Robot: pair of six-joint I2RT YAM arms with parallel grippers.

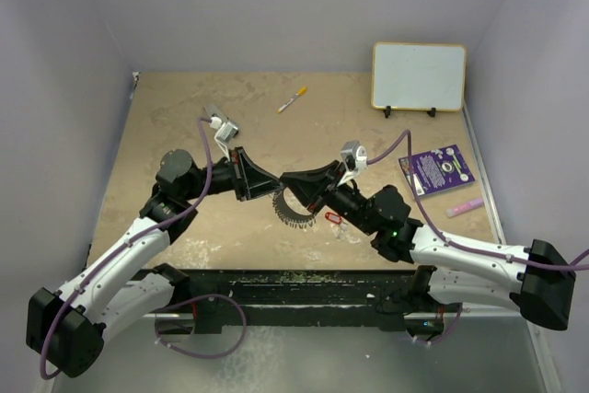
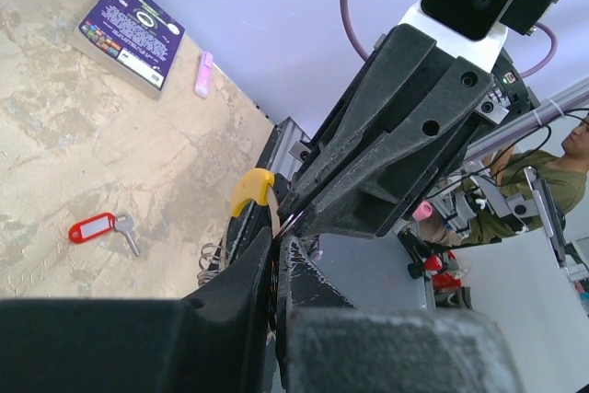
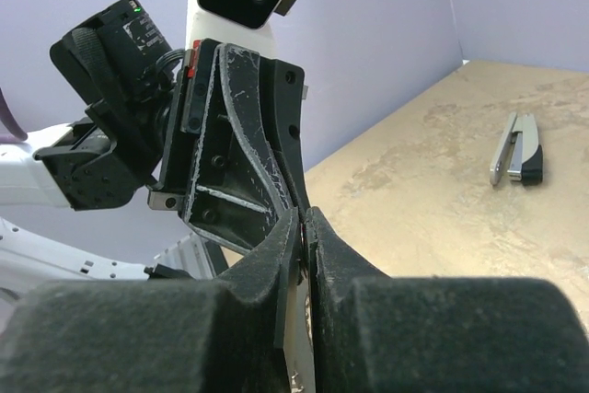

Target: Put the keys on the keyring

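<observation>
The keyring (image 1: 294, 210), a wire ring strung with silver pieces, hangs well above the table between both grippers. Its yellow-orange arc (image 2: 250, 189) shows in the left wrist view. My left gripper (image 1: 267, 181) is shut on the ring's wire, as the left wrist view (image 2: 277, 238) shows. My right gripper (image 1: 291, 182) meets it tip to tip and is shut on the same wire, as the right wrist view (image 3: 305, 218) shows. The keys (image 1: 333, 218), small silver ones with a red tag (image 2: 92, 226), lie on the table just right of the ring, apart from both grippers.
A small whiteboard (image 1: 419, 75) stands at the back right. A yellow-tipped marker (image 1: 293, 99) lies at the back centre. A purple booklet (image 1: 436, 169) and a pink oblong (image 1: 465, 207) lie at the right. A grey-black stapler (image 3: 517, 149) lies on the table.
</observation>
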